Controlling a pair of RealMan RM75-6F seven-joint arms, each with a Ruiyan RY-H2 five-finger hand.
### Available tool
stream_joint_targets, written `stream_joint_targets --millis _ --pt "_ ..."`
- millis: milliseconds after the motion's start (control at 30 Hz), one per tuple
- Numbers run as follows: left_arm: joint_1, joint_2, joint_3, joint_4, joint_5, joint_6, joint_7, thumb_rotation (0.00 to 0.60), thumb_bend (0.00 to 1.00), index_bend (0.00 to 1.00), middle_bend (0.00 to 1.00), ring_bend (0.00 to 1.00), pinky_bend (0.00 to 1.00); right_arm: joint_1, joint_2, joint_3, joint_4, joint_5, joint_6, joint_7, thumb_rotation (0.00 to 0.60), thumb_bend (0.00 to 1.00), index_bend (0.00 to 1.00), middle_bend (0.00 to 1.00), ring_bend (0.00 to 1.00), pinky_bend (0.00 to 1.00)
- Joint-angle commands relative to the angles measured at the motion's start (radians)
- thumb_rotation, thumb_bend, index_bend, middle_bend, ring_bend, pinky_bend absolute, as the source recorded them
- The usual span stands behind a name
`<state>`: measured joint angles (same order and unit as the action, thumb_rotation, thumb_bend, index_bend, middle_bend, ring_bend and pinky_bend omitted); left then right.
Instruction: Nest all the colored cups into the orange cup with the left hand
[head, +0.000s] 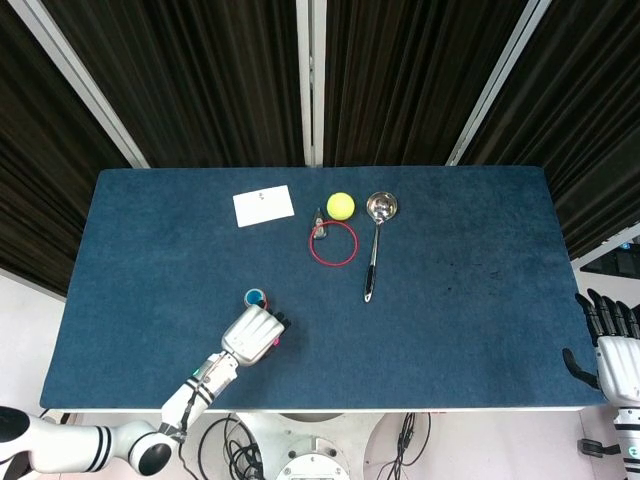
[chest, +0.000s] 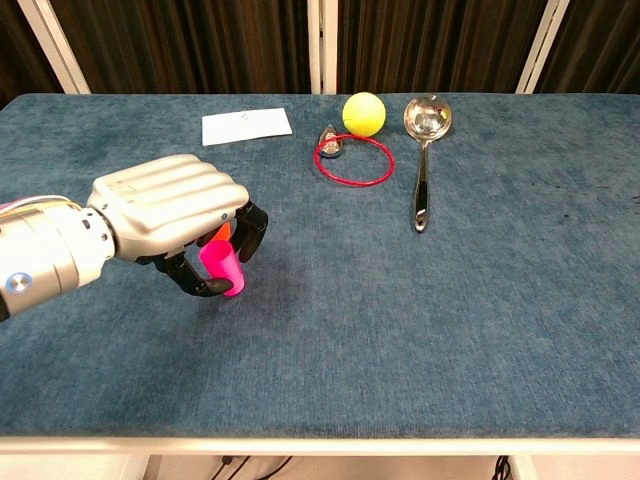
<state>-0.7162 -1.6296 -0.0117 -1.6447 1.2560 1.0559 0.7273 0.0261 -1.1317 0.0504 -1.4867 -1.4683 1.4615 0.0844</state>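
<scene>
Left robot hand (chest: 170, 215) clamped on tilted pink cup (chest: 222, 267).
Could slip, seemingly thinly pinched; orange cup (chest: 221, 233) mostly hidden behind.

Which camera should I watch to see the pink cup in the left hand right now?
Chest view: the pink cup shows side-on, tilted, with the left hand curled around it. In the head view the hand covers it, leaving only a pink sliver at the fingers.
</scene>
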Motion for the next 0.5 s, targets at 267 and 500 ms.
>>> stream_joint_targets --millis 267,500 --pt "0.008 0.017 0.001 -0.035 0.008 0.015 0.021 0.600 0.29 0.52 0.51 0.59 0.47 -0.002 0.000 0.000 0.000 0.000 0.004 0.002 0.600 0.30 0.00 0.00 0.00 0.00" --pt "0.020 0.109 -0.020 -0.180 0.025 0.085 0.115 0.600 0.29 0.52 0.51 0.59 0.47 -0.004 0.005 0.002 -0.005 -0.007 0.014 0.004 0.600 0.30 0.00 0.00 0.00 0.00"
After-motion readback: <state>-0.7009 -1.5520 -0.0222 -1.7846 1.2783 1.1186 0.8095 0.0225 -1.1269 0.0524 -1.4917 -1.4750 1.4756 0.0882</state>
